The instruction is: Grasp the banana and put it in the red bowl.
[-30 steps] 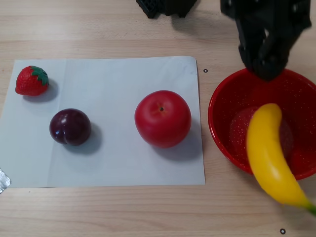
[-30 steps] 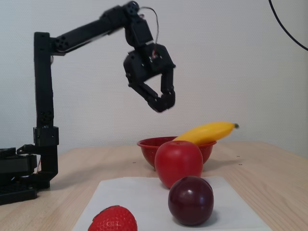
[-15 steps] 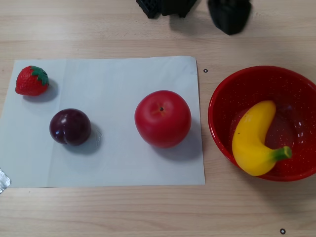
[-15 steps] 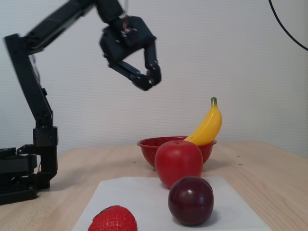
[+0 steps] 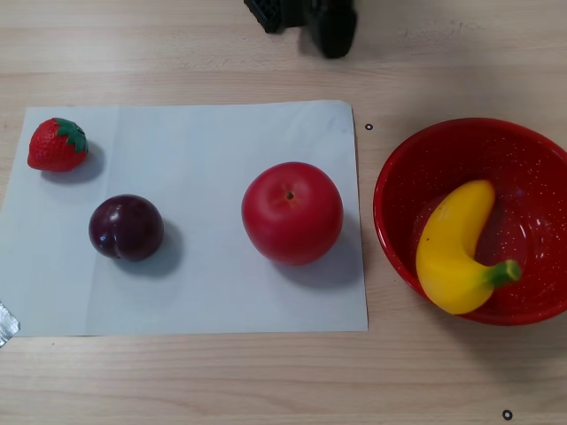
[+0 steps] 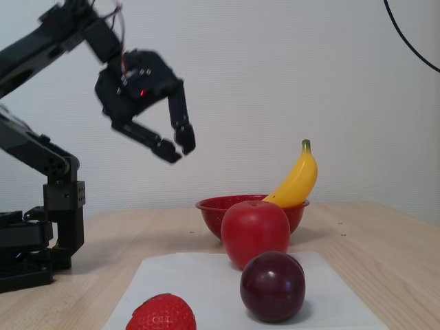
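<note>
The yellow banana (image 5: pixel 454 252) lies inside the red bowl (image 5: pixel 403 181) at the right in the other view, green stem tip toward the bowl's lower right rim. In the fixed view the banana (image 6: pixel 297 180) leans up out of the red bowl (image 6: pixel 213 206), stem tip uppermost. My black gripper (image 6: pixel 179 149) hangs in the air well to the left of the bowl and above table height, jaws slightly apart and holding nothing. In the other view only a dark part of the gripper (image 5: pixel 330 27) shows at the top edge.
A white paper sheet (image 5: pixel 204 142) lies on the wooden table with a red apple (image 5: pixel 292 212), a dark plum (image 5: pixel 126 227) and a strawberry (image 5: pixel 58 144) on it. The arm's base (image 6: pixel 41 240) stands at the left in the fixed view.
</note>
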Tool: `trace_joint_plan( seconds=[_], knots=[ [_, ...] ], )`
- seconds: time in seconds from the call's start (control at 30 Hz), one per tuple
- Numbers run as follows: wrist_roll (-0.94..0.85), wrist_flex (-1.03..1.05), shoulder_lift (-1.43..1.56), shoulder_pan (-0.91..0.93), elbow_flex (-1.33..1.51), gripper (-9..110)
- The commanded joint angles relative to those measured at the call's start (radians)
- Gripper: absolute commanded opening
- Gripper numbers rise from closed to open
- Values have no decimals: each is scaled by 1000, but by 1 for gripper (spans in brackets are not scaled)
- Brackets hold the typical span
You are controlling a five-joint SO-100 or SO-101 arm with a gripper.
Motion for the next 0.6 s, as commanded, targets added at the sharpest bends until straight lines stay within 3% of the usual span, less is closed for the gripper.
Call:
trace_joint_plan(
  seconds=[0.0,0.23,0.57],
  knots=[
    [-2,-132,101,-14,48,0],
    [-26,-502,339,-34,497,0],
    [-83,-853,574,-28,959,0]
  ],
)
